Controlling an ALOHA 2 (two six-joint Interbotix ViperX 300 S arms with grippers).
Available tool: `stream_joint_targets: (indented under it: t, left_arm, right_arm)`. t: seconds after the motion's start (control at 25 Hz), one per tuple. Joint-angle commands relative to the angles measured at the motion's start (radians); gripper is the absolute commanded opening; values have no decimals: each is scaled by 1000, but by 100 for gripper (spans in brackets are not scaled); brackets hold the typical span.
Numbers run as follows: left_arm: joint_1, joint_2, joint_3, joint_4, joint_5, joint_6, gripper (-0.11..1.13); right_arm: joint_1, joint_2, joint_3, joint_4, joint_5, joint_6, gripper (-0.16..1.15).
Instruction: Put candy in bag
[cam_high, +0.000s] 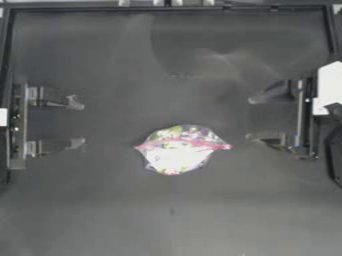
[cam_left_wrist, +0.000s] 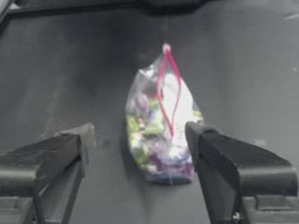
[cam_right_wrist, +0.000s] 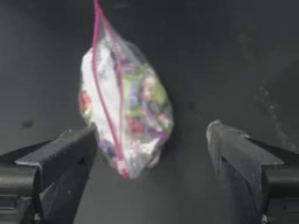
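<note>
The bag (cam_high: 179, 150) lies flat in the middle of the dark table, a clear pouch with a pink strip across its mouth and colourful sweets showing through. It also shows in the left wrist view (cam_left_wrist: 163, 127) and the right wrist view (cam_right_wrist: 125, 105). No loose candy shows in any view. My left gripper (cam_high: 75, 123) sits drawn back at the left side, open and empty (cam_left_wrist: 140, 131), facing the bag. Drawn back at the right side, my right gripper (cam_high: 254, 117) is likewise open with nothing in it (cam_right_wrist: 152, 130). Neither gripper touches the bag.
A white block (cam_high: 328, 88) is mounted on the right arm near the table's right edge. A dark rail (cam_high: 167, 8) runs along the far edge of the table.
</note>
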Motion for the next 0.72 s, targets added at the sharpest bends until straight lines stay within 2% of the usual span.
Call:
stream_joint_targets:
  t: [0.04, 0.72]
  left_arm:
    - [2, -34, 8, -2, -6, -2, 95]
    - [9, -163, 77, -11, -11, -2, 94]
  right_arm:
    - [-17, -44, 12, 3, -31, 0, 100]
    - [-46, -97, 61, 2, -66, -2, 100]
